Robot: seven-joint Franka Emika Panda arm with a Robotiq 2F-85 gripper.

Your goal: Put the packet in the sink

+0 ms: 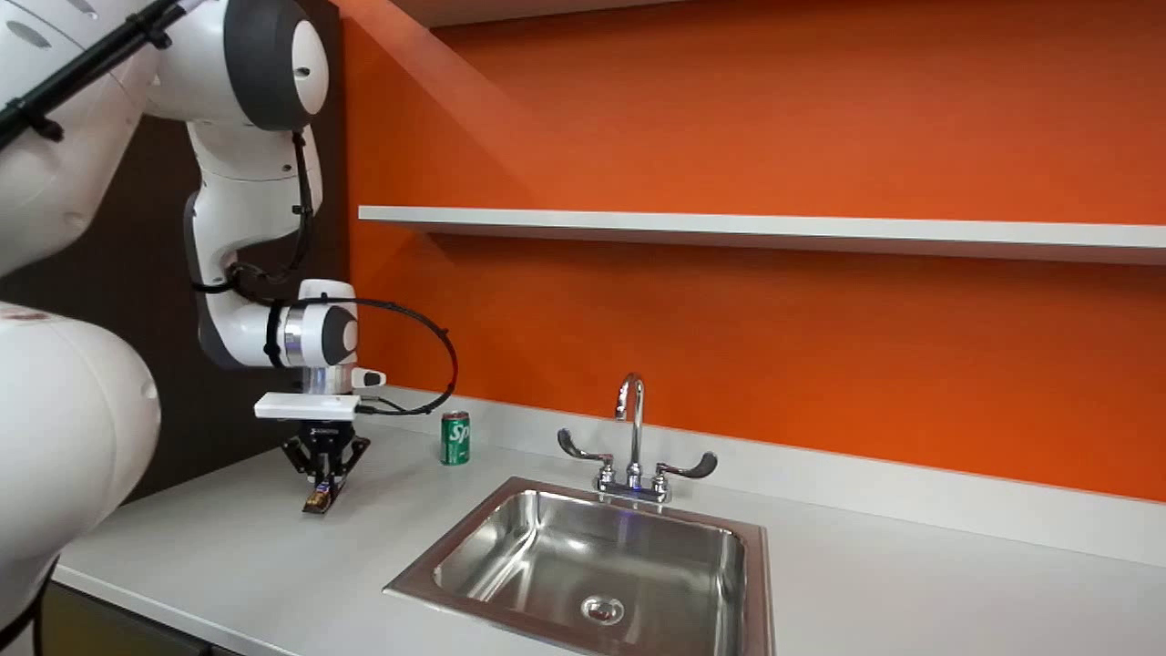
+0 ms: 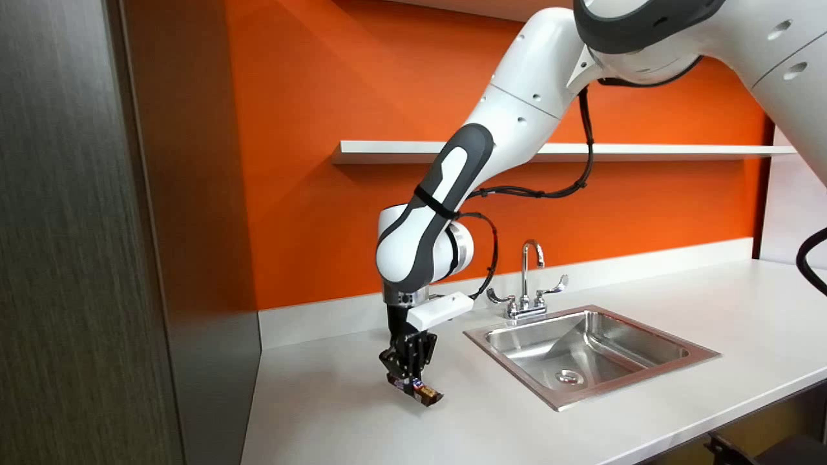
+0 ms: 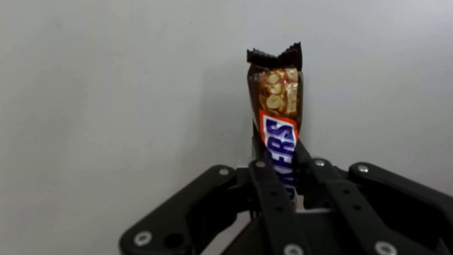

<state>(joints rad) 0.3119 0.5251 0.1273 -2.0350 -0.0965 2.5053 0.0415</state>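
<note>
At the left of an exterior view we are seeing the arm hanging in front of a dark panel. At its lower end we are finding the gripper, pointing down at the counter. Its fingers are standing close together, parted only by the packet, which they are pinching from both sides. In an exterior view we are seeing the packet's ends sticking out past the fingers, and in the wrist view we are reading KERS on it in dark blue letters, along with a picture of nuts and a crimped brown end. In both exterior views the packet is lying close to the counter, left of the sink and apart from it; whether it is touching the counter, we are not managing to tell. Farther right we are meeting a green can, standing upright near the backsplash. Next we are coming to the sink itself, set into the counter, with a round drain showing in its floor. Behind it the faucet is arching up, a handle spreading to each side. Higher, a shelf is running along the orange wall to the right.
</note>
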